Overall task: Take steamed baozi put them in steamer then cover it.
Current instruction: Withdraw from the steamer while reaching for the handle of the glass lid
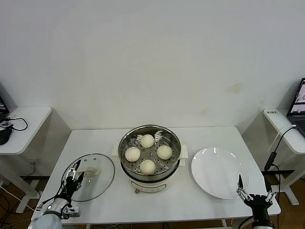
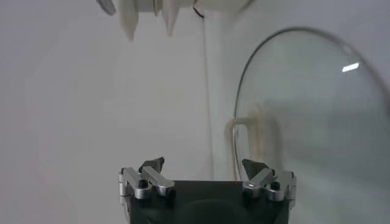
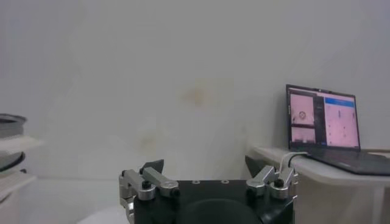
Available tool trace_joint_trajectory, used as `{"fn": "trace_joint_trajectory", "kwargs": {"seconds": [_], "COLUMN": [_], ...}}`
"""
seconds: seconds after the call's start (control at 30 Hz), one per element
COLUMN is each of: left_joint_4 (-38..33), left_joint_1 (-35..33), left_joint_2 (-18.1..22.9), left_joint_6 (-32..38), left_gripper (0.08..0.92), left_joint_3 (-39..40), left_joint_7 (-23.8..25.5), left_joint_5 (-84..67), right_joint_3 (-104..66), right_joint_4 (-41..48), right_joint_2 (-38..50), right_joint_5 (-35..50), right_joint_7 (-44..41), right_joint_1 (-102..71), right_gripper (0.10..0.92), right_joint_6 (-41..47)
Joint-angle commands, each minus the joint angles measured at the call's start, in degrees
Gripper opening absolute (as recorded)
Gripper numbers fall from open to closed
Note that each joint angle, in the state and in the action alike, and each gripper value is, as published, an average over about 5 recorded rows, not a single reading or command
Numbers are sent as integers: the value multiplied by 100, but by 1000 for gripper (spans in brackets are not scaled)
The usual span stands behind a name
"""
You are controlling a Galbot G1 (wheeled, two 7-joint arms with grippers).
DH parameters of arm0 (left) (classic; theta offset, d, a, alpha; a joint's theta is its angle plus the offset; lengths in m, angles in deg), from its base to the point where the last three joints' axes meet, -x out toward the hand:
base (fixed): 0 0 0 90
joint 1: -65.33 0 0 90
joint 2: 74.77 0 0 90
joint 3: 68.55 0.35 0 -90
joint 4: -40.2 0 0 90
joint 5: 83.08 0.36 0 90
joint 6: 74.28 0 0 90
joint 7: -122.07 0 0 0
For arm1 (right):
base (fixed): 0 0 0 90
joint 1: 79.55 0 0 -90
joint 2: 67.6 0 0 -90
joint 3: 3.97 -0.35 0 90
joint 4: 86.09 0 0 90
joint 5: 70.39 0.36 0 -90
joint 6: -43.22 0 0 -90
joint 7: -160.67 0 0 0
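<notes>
The lid point(image 1: 89, 176) lies flat on the table point(image 1: 95, 138) at about eight o'clock from the pot point(image 1: 150, 157), its oblong handle point(image 1: 88, 171) running roughly nine to three. The left gripper point(image 1: 75, 177), jaws spread, hovers just at the handle's nine o'clock end, far nearer than the right gripper point(image 1: 255, 191), also spread, at the plate's point(image 1: 217, 179) five o'clock edge. All four buns point(image 1: 147, 140) sit in the pot, shown only by the head view; the left wrist view shows the handle point(image 2: 244, 143) just ahead of the jaws.

Steamer point(image 1: 150, 167) stands uncovered, reachable from above; cover point(image 1: 93, 177) and plate point(image 1: 220, 172) flank it.
</notes>
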Motion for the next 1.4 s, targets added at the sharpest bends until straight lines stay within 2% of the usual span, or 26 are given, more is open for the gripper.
{"fn": "trace_joint_trajectory", "kwargs": {"seconds": [0.03,0.8,1.13,1.4], "left_joint_4": [366,1012,1038,587], "left_joint_1": [512,1040,1018,779], "left_joint_2": [-21,15,59,17], "left_joint_6": [-11,9,58,224], "left_gripper": [823,807,541,308], "left_joint_3": [209,456,427,134], "left_joint_7": [32,10,-112,-404], "left_joint_5": [-48,-198,-198,-241], "right_joint_3": [7,92,123,167], "right_joint_4": [-3,166,192,173], "right_joint_2": [-82,-133,-129,-103], "right_joint_5": [-70,-246,-237,-278], "right_joint_7": [-15,-49,-59,-65], "right_joint_1": [-35,8,52,49], "right_gripper": [823,823,823,823], "right_joint_6": [-1,3,20,8]}}
